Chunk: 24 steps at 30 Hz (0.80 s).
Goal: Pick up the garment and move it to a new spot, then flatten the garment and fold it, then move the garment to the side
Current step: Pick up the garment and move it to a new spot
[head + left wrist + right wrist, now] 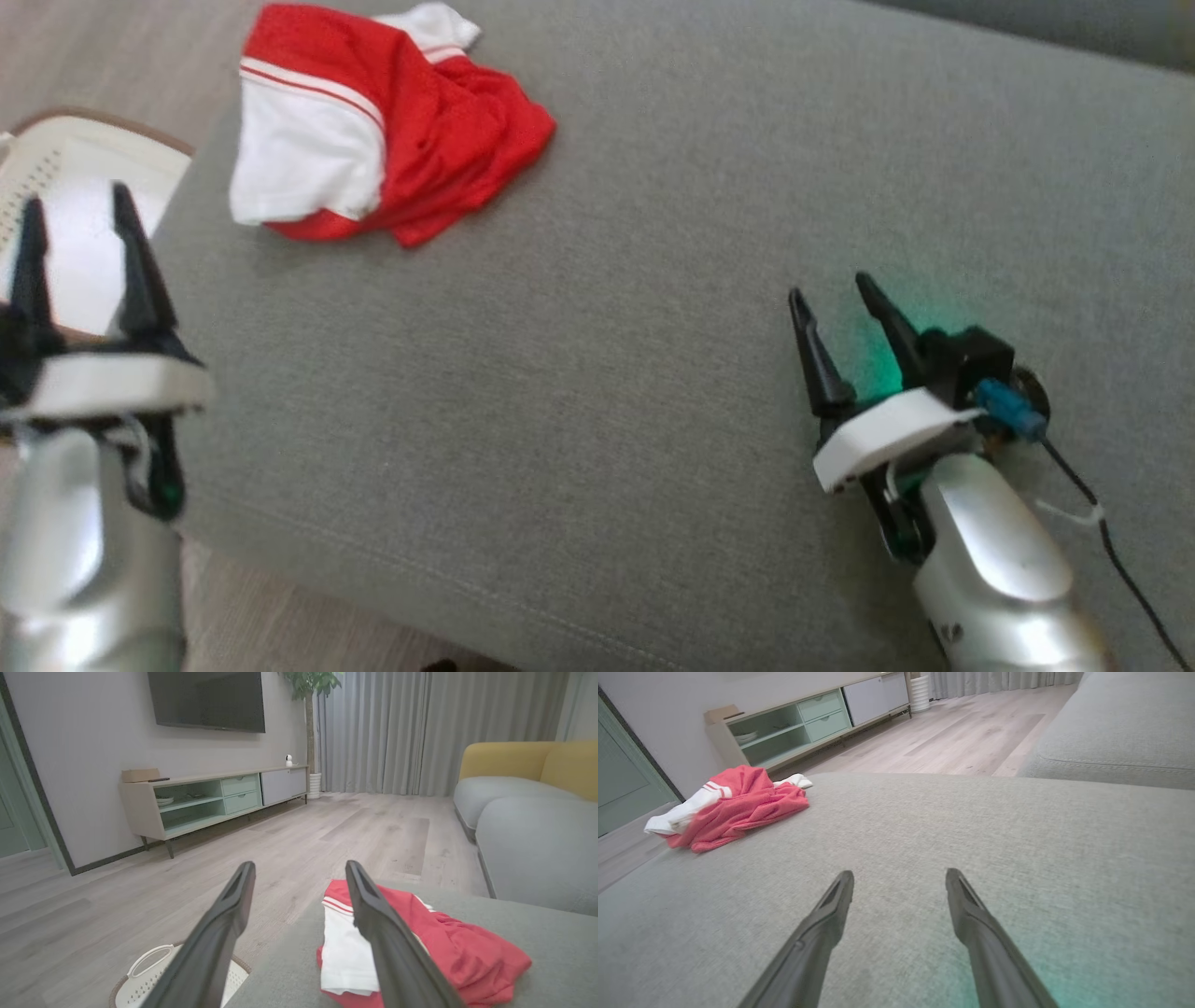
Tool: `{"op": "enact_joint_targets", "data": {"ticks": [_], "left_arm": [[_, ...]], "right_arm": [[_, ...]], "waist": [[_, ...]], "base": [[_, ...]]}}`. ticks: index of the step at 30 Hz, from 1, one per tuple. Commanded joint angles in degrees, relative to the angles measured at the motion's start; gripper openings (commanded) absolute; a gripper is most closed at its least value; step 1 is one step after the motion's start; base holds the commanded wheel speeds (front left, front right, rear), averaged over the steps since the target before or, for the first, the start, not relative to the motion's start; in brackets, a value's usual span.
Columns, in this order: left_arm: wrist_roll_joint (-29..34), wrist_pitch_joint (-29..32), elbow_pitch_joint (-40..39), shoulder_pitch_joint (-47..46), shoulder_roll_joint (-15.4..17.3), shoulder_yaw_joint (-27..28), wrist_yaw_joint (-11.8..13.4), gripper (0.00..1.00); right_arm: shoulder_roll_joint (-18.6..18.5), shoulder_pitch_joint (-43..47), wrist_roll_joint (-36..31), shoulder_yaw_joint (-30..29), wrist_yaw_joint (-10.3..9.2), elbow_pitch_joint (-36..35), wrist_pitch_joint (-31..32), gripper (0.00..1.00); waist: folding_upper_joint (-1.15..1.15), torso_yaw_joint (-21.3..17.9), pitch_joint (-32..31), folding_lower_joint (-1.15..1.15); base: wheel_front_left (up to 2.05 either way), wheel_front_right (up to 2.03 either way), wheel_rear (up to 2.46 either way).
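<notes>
**A:** What does the head view show?

**B:** The garment (pixel 392 131), red and white and crumpled, lies at the upper left on the grey cushion (pixel 607 327). The left gripper (pixel 77 196) stands at the lower left, its fingers spread with nothing between them, over a white basket (pixel 93 154) beside the cushion's edge. The right gripper (pixel 829 286) is at the lower right above bare cushion, also spread and empty, well apart from the garment.

**A:** And the left wrist view?

**B:** The left gripper (pixel 300 864) rises wide apart from the bottom edge. The garment (pixel 458 947) sits at the lower right, partly behind one finger. The basket (pixel 145 975) is at the lower left on the wooden floor (pixel 327 830).

**A:** The right wrist view?

**B:** The right gripper (pixel 900 872) gapes over the cushion (pixel 971 826), holding nothing. The garment (pixel 738 802) is at the left of the frame, near the cushion's far edge.
</notes>
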Motion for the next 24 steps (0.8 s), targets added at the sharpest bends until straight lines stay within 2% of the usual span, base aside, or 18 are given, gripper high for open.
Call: {"op": "enact_joint_targets", "data": {"ticks": [1,7,11,12,17,24], "left_arm": [[-0.2,-0.28,0.15,-3.16,3.35,1.81,-0.13,1.0],[-3.5,-0.28,9.9,-11.28,8.38,-0.42,-0.44,1.0],[-8.52,-0.02,17.98,-15.06,10.85,-3.05,-0.46,1.0],[-10.75,0.5,22.02,-16.47,12.05,-4.48,-0.47,1.0],[-15.31,1.45,29.81,-18.59,14.14,-6.86,-0.47,1.0],[-19.58,2.1,36.3,-19.92,14.69,-9.18,-0.48,1.0]], "right_arm": [[0.24,-2.01,-0.57,1.67,-0.05,-2.16,-0.62,1.0],[0.24,-4.84,-2.62,2.8,-0.05,-4.66,-0.62,1.0],[0.24,-6.2,-4.44,2.48,-0.05,-5.96,-0.62,1.0],[0.24,-6.72,-5.31,2.17,-0.05,-6.57,-0.62,1.0],[0.24,-7.38,-6.51,1.95,-0.05,-7.85,-0.62,1.0],[0.24,-7.35,-7.46,1.06,-0.05,-8.44,-0.62,1.0]], "waist": [[0.0,-2.43,3.06,-0.01],[0.0,-6.15,7.41,-0.01],[0.0,-8.26,10.06,-0.01],[0.0,-9.21,11.29,-0.01],[0.0,-11.2,13.65,-0.01],[0.0,-12.27,15.19,-0.01]], "base": [[0.0,0.0,0.0],[0.0,0.0,0.0],[0.0,0.0,0.0],[0.0,0.0,0.0],[0.0,0.0,0.0],[0.0,0.0,0.0]]}}
